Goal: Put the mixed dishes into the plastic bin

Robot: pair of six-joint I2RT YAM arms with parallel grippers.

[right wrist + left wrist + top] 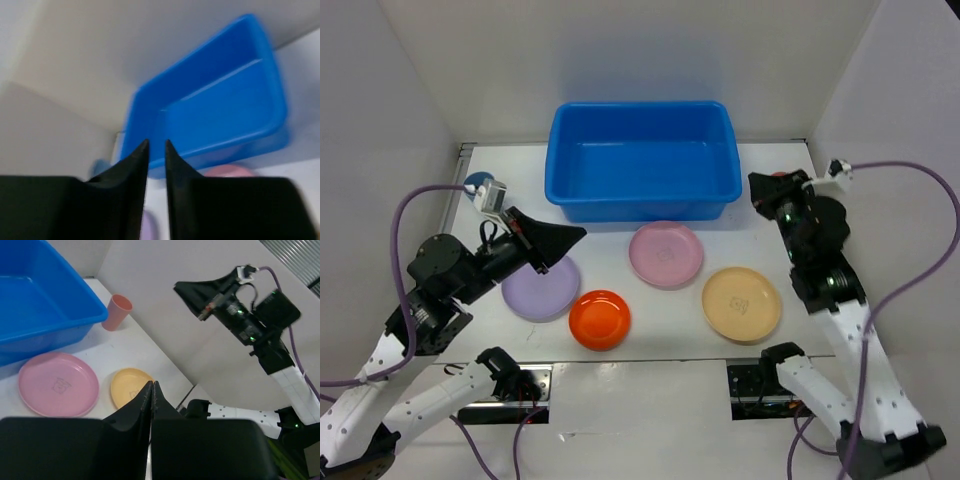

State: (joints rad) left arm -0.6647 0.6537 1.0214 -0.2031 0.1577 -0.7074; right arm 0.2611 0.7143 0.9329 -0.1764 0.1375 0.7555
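Note:
The blue plastic bin (642,160) stands at the back middle, with nothing visible in it. In front of it lie the pink plate (666,253), the tan-yellow plate (741,303), the lavender plate (535,290) and the smaller orange plate (600,319). The light-blue cup (475,186) peeks out behind my left wrist. The salmon-pink cup (117,311) stands by the bin's right end. My left gripper (582,232) is shut and empty above the lavender plate. My right gripper (755,182) hovers by the bin's right end, its jaws a narrow gap apart and empty.
White walls close in the table on the left, back and right. My right arm (235,310) reaches across above the salmon-pink cup. Cables loop off both arms at the table's sides.

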